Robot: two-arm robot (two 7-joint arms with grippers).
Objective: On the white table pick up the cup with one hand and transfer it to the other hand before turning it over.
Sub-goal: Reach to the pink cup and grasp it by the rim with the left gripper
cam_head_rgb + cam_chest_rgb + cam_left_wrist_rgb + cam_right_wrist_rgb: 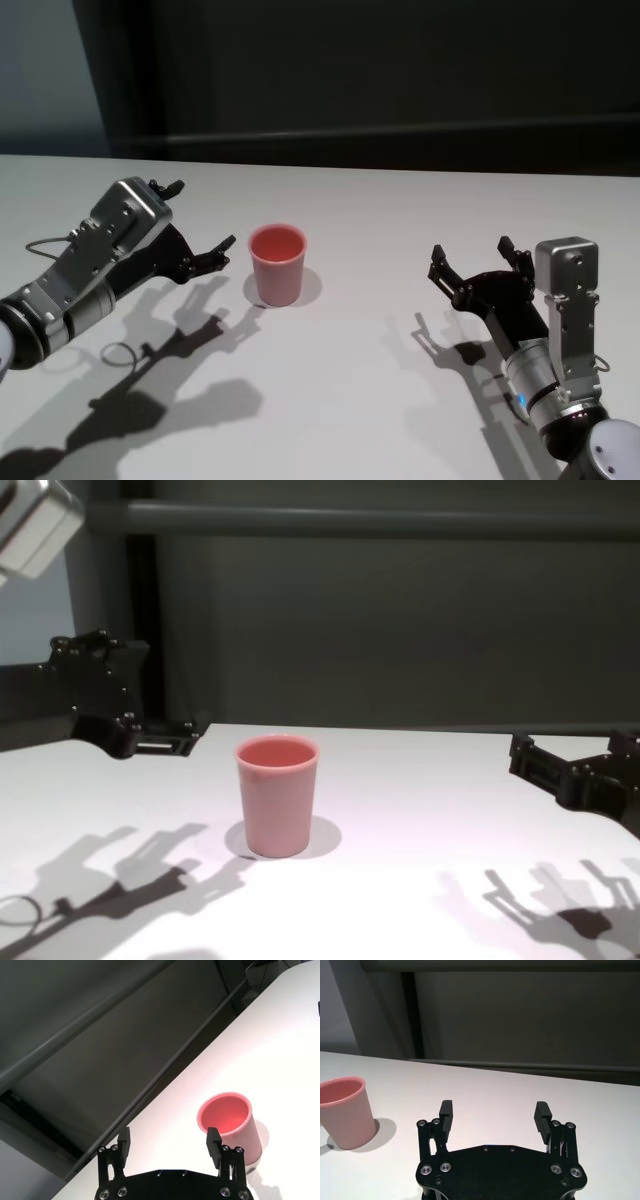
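You have the pink cup (277, 263) standing upright on the white bench (360, 400), mouth up, with its shadow falling on the bench around its base. No brand, label or writing can be read on the cup, on the bench or on either arm.

Your left tool (205, 222) hangs just to the cup's left, held clear of the bench and not touching the cup. Its forearm reaches in from the cup's left and points toward it, and its fingers are spread wide with nothing between them. From the left wrist view one fingertip (214, 1144) overlaps the cup's rim — whether that tip is level with the rim or only in front of it you cannot tell from that view.

Your right tool (475, 262) sits well to the cup's right, low over the bench, its forearm coming up from the near edge. Its fingers are also spread wide and hold nothing — the cup is well apart from them.
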